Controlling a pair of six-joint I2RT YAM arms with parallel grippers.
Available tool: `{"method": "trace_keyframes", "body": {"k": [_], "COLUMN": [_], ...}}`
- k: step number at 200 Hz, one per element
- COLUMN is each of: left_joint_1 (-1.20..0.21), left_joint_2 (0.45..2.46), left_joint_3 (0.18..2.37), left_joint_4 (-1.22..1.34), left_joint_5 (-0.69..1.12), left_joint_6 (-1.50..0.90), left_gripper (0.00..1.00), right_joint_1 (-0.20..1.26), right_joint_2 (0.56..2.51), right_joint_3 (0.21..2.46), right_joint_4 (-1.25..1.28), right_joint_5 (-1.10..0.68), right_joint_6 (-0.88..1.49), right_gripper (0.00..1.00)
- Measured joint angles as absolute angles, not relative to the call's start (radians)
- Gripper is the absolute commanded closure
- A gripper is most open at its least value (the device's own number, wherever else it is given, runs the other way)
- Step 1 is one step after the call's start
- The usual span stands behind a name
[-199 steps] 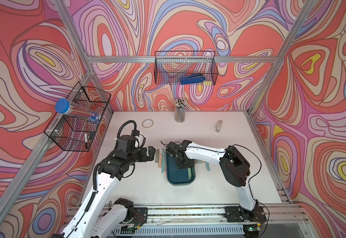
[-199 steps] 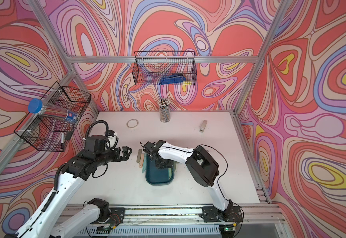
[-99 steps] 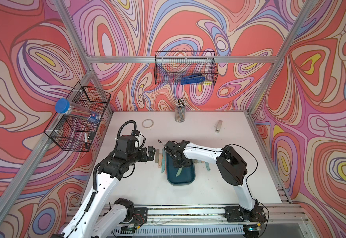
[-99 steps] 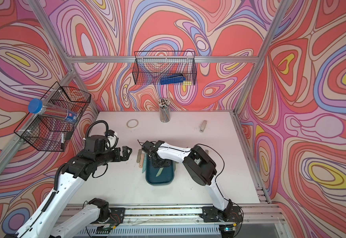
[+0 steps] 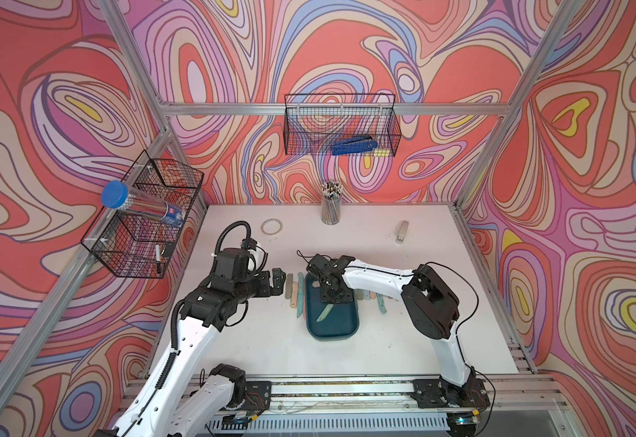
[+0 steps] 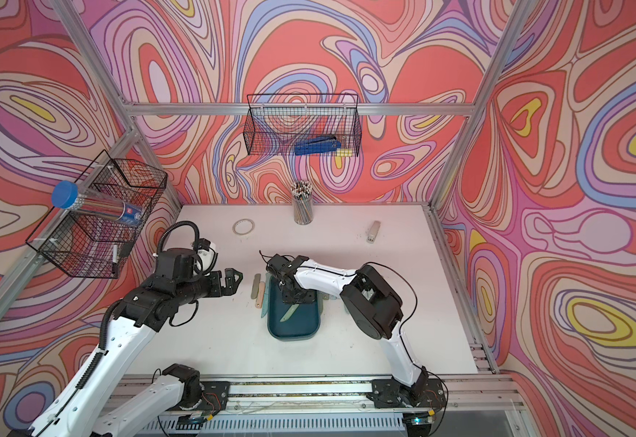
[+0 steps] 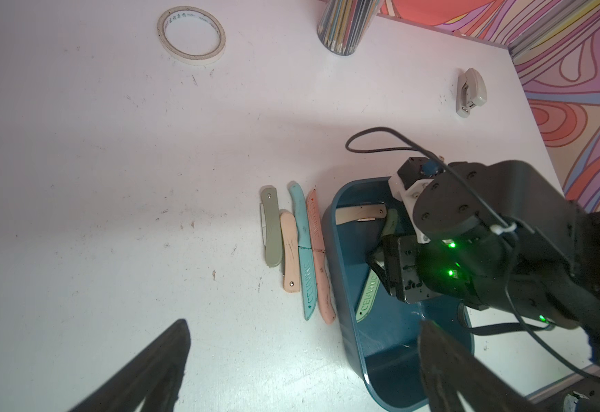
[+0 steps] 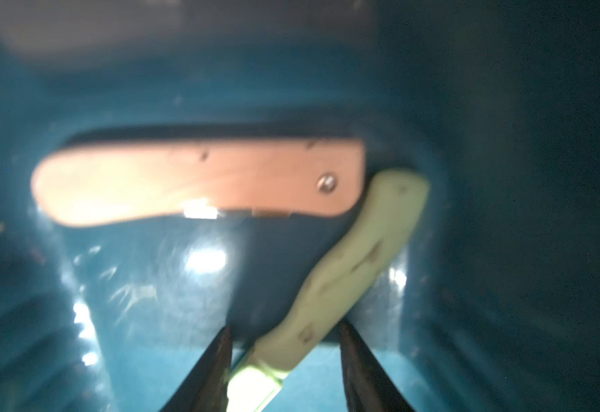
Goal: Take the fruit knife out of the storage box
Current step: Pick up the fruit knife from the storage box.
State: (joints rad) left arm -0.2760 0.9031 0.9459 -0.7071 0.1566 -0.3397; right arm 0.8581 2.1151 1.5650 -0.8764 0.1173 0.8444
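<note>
The dark teal storage box lies mid-table. Two knives lie inside it. One is a pale green fruit knife, lying aslant with its blade unfolded. The other is a folded peach knife along the far wall. My right gripper reaches down into the box, its fingers part open astride the green knife where handle meets blade. My left gripper hovers open left of the box, holding nothing.
Several knives lie in a row against the box's left side, and more knives lie to its right. A tape ring, pencil cup and stapler sit at the back. Wire baskets hang on the walls.
My right wrist shifted slightly toward the back of the box, and the green blade now shows in front of the gripper. The left arm has stayed put.
</note>
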Motion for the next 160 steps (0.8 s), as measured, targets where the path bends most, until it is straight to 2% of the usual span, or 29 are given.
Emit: {"method": "trace_keyframes", "body": {"k": [12, 54, 84, 160], "left_joint_1": [-0.276, -0.276, -0.276, -0.276], "left_joint_2": [0.903, 0.903, 0.903, 0.903], "left_joint_3": [0.946, 0.946, 0.946, 0.946], "left_joint_4": [-0.707, -0.707, -0.707, -0.707], "left_joint_5": [0.157, 0.157, 0.157, 0.157], "left_joint_6": [-0.340, -0.340, -0.340, -0.340], "left_gripper": [0.00, 0.00, 0.00, 0.00], "right_joint_1": [0.850, 0.839, 0.837, 0.835], "right_joint_2": [2.115, 2.117, 2.117, 2.094], "right_joint_3": [1.565, 1.566, 1.566, 1.541], "right_joint_4": [-0.876, -0.882, -0.881, -0.878], "right_joint_5": [0.114, 0.106, 0.101, 0.109], "right_joint_6": [0.845, 0.848, 0.846, 0.850], "right_gripper": [0.54, 0.71, 0.79, 0.80]}}
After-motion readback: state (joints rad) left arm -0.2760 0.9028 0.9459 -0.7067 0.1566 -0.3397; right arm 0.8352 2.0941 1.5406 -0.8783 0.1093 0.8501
